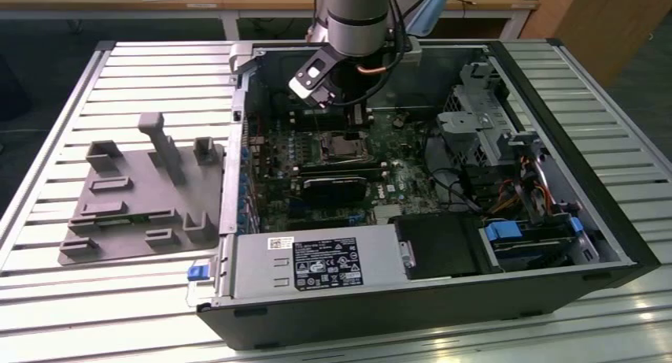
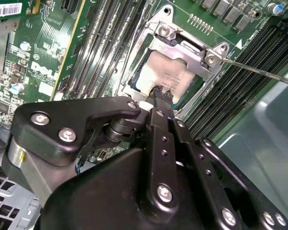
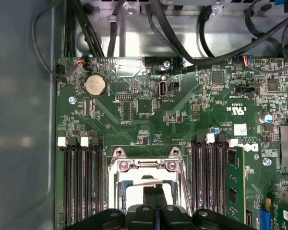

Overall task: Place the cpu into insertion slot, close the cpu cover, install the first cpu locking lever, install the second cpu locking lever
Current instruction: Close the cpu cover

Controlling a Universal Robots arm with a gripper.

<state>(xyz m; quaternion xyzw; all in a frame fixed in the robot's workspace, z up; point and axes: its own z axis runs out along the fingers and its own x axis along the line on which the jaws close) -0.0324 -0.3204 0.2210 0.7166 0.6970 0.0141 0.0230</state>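
My gripper [image 1: 352, 133] hangs inside the open computer case over the insertion slot [image 1: 341, 148] on the green motherboard. In both wrist views the black fingers are pressed together with nothing between them. The gripper [image 2: 161, 92] has its tips just above one edge of the cpu [image 2: 170, 73], whose pale metal top lies flat in the insertion slot [image 3: 116, 184]. The silvery cpu cover [image 2: 189, 47] frames the chip; I cannot tell if it sits fully down. A thin locking lever [image 2: 259, 72] sticks out sideways from the socket. The gripper [image 3: 154, 192] and the cpu [image 3: 143, 181] also show in the first wrist view.
A grey fixture plate [image 1: 137, 198] lies on the slatted table at the exterior view's left. Around the socket are memory slots [image 3: 84, 182], a memory module, a power supply [image 1: 315, 264], a drive cage [image 1: 493, 119] and cables [image 3: 182, 28].
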